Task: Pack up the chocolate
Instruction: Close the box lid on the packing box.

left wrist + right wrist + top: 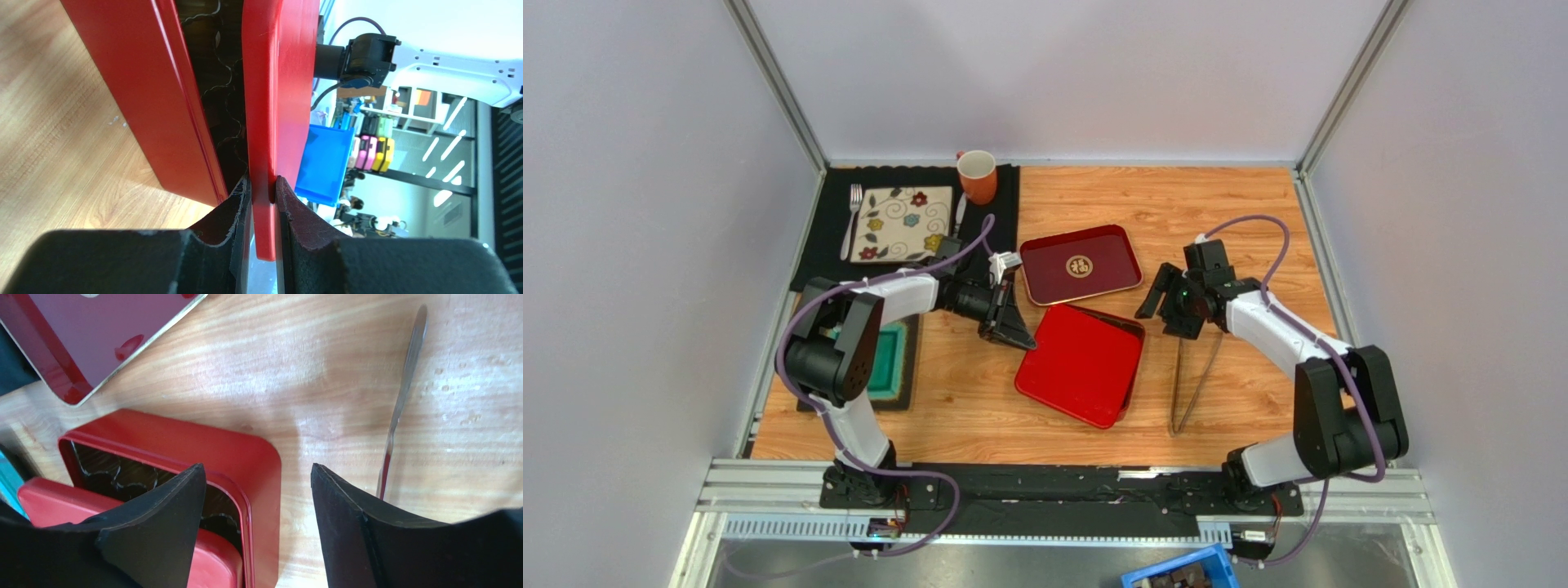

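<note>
No chocolate showed, so its place could not be told; pieces would likely be light and fragile, best pinched gently by the sides; left fingers (307, 245) clamped the red lid (279, 92) over the red box (245, 459); right fingers (153, 539) stood apart beside it.

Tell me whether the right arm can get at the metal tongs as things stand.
Probably yes. The right gripper hangs open and empty just beside the metal tongs, which lie on bare wood with nothing over them. The red box sits to the other side, out of the way.
</note>
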Controlling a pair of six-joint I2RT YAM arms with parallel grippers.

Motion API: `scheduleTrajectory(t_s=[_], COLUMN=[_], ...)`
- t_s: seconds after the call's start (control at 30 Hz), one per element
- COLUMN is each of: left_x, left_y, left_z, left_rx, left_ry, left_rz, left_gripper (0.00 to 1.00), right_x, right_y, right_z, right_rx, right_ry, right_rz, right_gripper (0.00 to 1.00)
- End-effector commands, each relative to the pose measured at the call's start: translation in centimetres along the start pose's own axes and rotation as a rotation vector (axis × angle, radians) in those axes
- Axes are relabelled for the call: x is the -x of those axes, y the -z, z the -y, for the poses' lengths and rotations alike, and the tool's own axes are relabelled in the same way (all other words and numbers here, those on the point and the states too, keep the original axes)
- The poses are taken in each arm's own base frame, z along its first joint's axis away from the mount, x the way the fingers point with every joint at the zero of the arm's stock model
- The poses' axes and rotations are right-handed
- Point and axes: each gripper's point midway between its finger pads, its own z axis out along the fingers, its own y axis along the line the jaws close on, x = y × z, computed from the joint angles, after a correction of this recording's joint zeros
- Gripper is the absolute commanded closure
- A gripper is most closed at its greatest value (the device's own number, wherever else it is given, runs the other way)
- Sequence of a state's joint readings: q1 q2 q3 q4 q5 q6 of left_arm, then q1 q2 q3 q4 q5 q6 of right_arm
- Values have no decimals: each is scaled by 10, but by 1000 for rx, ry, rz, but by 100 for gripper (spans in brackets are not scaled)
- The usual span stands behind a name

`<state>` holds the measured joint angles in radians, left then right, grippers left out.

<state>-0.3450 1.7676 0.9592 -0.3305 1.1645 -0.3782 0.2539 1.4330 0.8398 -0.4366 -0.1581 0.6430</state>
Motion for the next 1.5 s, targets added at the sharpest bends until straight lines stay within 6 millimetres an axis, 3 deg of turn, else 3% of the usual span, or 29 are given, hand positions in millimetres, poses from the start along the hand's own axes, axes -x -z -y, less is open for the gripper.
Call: scheduleTrajectory(t_s=[0.0, 0.13, 0.3, 0.53, 0.67, 0.87, 1.2, 1.47], left_x=[-1, 3, 9, 16, 16, 17, 6, 5], left_y=[0, -2, -4, -5, -6, -7, -8, -6], left_z=[8, 8, 7, 3, 3, -1, -7, -6], left_rx=[-72, -102, -122, -136, -148, -143, -117, -120], left_ry=[-2, -36, -40, -41, -11, 6, 42, 26], left_rz=[-7, -6, -11, 6, 17, 38, 70, 74], left_gripper=[84, 84, 84, 85, 85, 86, 86, 87], right_x=[38, 44, 35, 20, 4, -14, -36, -50], right_y=[-2, -11, -30, -34, -39, -42, -45, -47], right_z=[-20, -24, -19, -19, -20, -18, -17, -31], right_rx=[38, 31, 4, -13, 1, -3, 5, 54], right_ry=[2, -6, -8, 25, 22, 18, -15, -40], right_rz=[113, 107, 27, -9, -50, -83, -116, -142], right_gripper=[36, 40, 46, 50, 63, 73, 75, 75])
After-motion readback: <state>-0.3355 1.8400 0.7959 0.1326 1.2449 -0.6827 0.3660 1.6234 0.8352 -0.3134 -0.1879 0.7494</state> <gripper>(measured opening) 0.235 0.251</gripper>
